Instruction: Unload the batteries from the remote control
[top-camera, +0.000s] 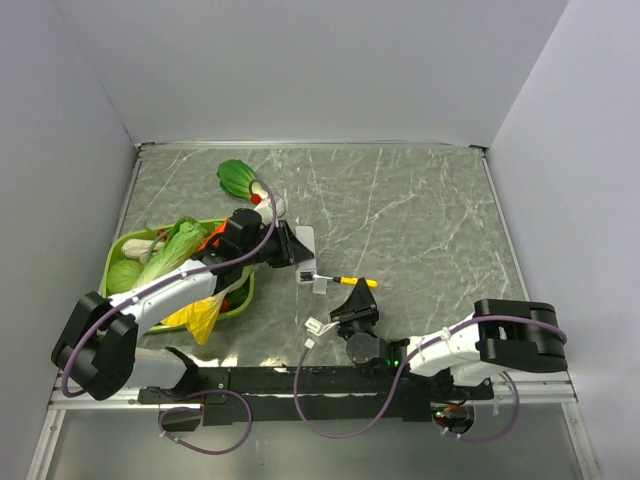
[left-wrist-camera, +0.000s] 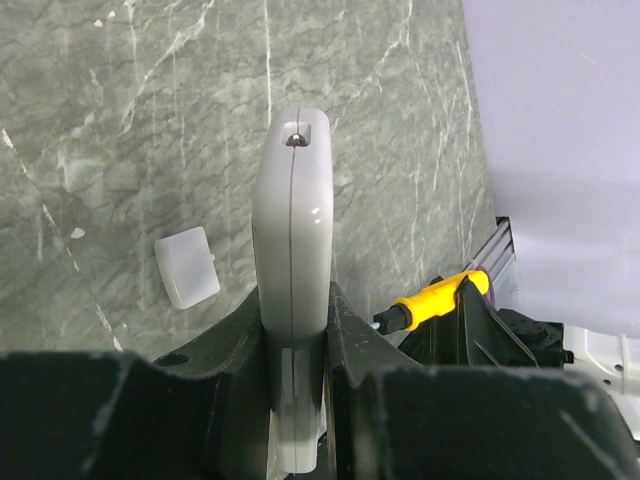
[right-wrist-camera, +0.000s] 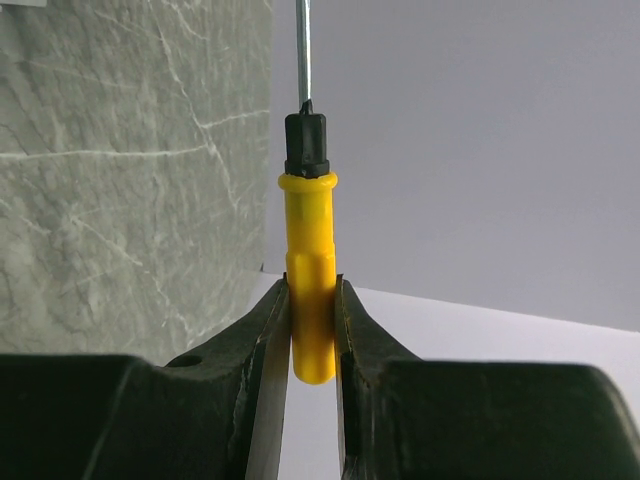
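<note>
We take this for a robotics lab test cell. A grey-green marble-patterned counter (top-camera: 420, 210) sits boxed in by plain pale lilac-grey partition walls (top-camera: 300, 60) and edged with a bare aluminium rail (top-camera: 300, 145). A white-and-black left robot arm (top-camera: 170, 290) and its right twin (top-camera: 450, 350) are bolted to a black base bar (top-camera: 290, 380), with purple cables (top-camera: 63, 355) looping loose.

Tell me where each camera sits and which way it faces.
Top external: above and behind the bases, looking down on the table; both arms show.
Left wrist: on the left arm, looking along its jaws, shut on the remote control.
Right wrist: on the right arm, looking along its jaws, shut on the yellow screwdriver.
Shared: left wrist and top both show that screwdriver.
</note>
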